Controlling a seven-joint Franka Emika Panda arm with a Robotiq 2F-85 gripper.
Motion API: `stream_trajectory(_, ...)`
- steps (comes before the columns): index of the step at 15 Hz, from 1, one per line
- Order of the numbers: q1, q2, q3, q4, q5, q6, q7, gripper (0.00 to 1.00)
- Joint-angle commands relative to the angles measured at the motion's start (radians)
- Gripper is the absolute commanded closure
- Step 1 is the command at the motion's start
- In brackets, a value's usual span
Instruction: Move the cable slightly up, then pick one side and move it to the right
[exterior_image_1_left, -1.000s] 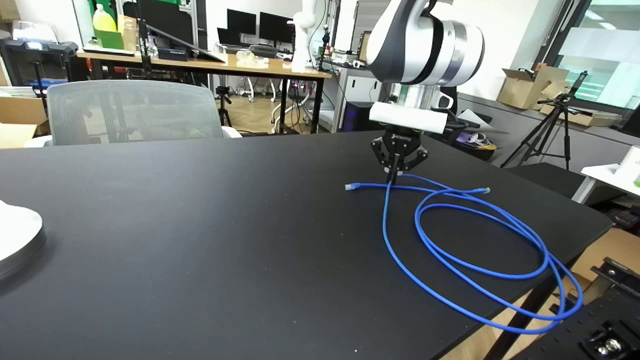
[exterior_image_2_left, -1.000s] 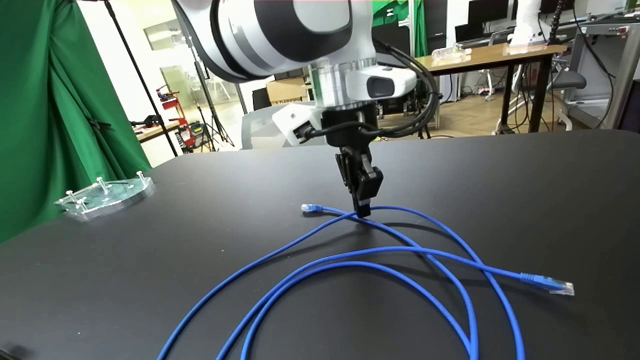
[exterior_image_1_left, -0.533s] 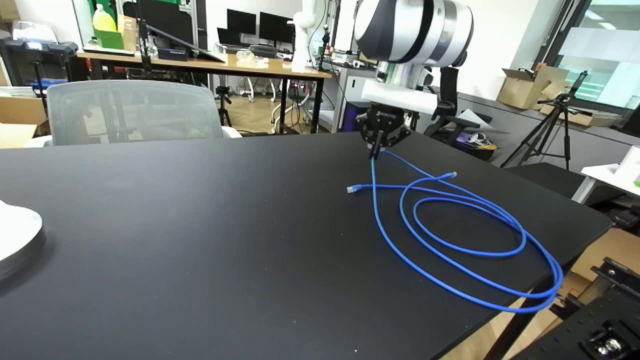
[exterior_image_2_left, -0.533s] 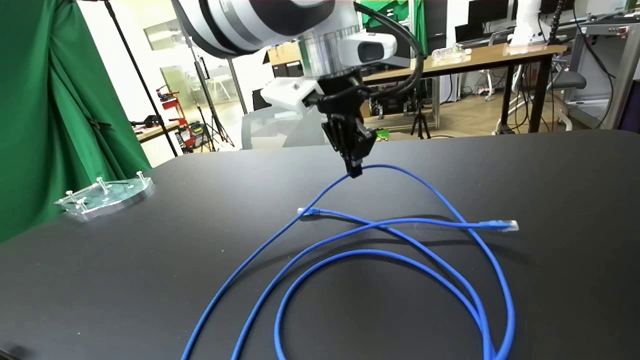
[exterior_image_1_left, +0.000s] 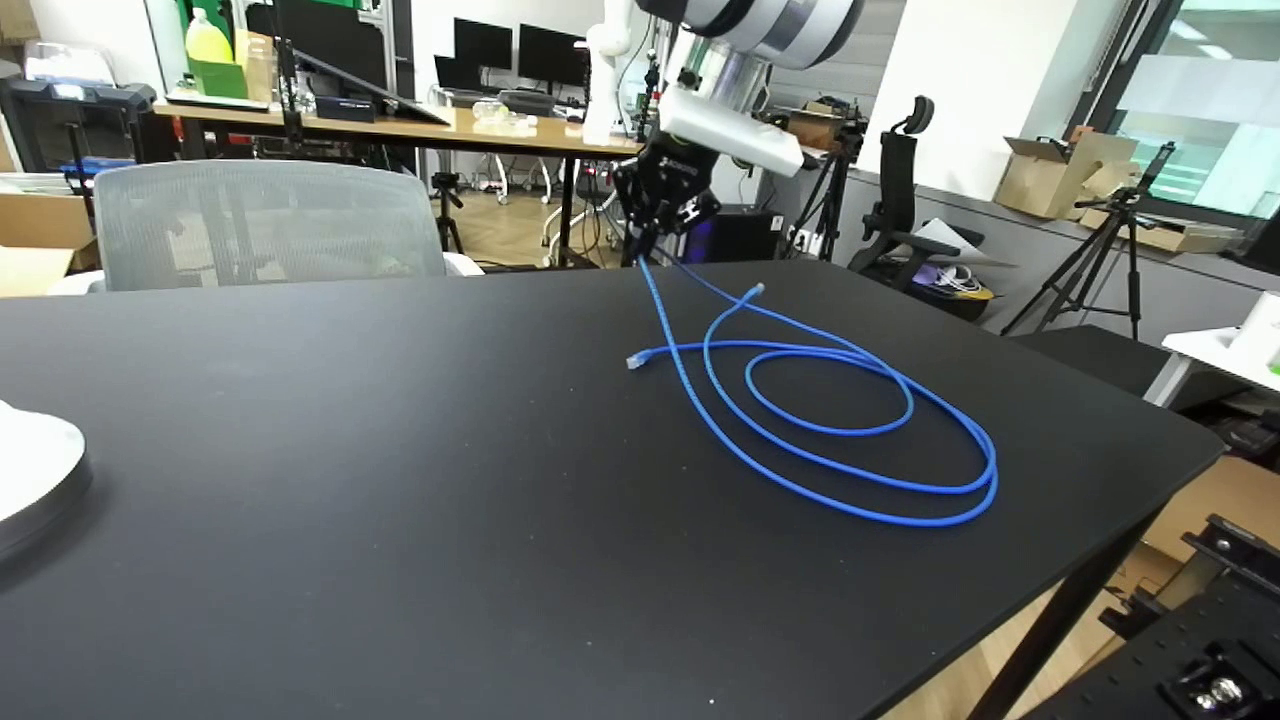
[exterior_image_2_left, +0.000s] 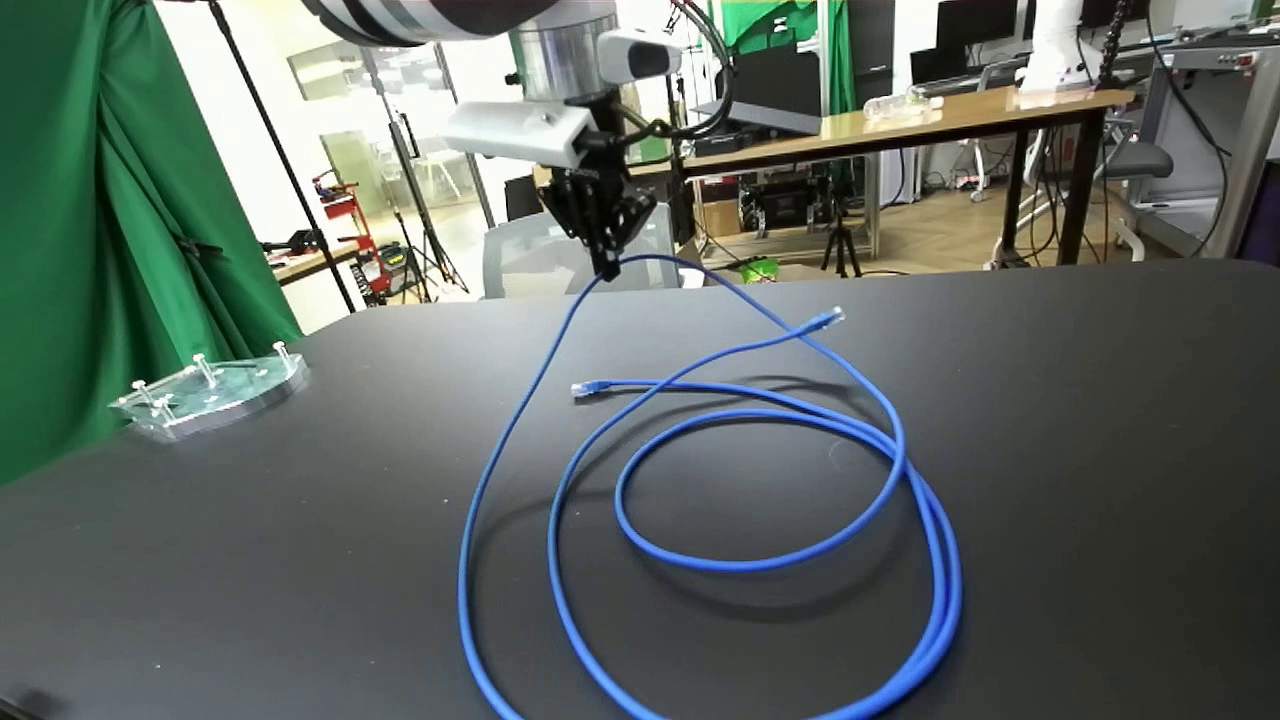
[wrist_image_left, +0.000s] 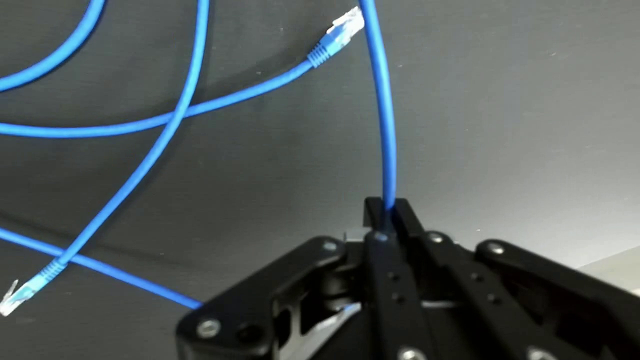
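Observation:
The bright blue cable (exterior_image_1_left: 930, 522) lies in loose overlapping loops on the black table; it also shows in an exterior view (exterior_image_2_left: 740, 566) and the wrist view (wrist_image_left: 383, 90). My gripper (exterior_image_1_left: 640, 255) is shut on a middle stretch of it, not on an end; the gripper also shows in an exterior view (exterior_image_2_left: 607, 268) and the wrist view (wrist_image_left: 388, 212). The held stretch is raised above the table's far side. One clear plug end (exterior_image_2_left: 828, 318) points up off the table and crosses another strand. The other plug end (exterior_image_2_left: 588, 389) is lower, near the table surface.
The black table (exterior_image_1_left: 350, 480) has its right edge beyond the loops. A clear plate with bolts (exterior_image_2_left: 215, 390) stands on the table by the green curtain (exterior_image_2_left: 110, 200). A white rounded object (exterior_image_1_left: 40, 460) is at the table's left. A grey mesh chair (exterior_image_1_left: 270, 225) stands behind.
My gripper has risen and moved toward the far side and left in both exterior views, dragging the cable along. The loop that reached over the table's near right edge is now on the table.

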Motion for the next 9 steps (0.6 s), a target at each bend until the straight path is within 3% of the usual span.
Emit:
stream_trajectory(1,-0.072,0.013,0.118,0.022,0.065,-0.043,-0.214,0.98)
stream_trajectory(6,-0.126,0.044,0.221,0.015,0.132,-0.177,-0.483,0.98)
stream_trajectory(9,-0.096,0.06,0.187,0.011,0.104,-0.243,-0.508,0.98)
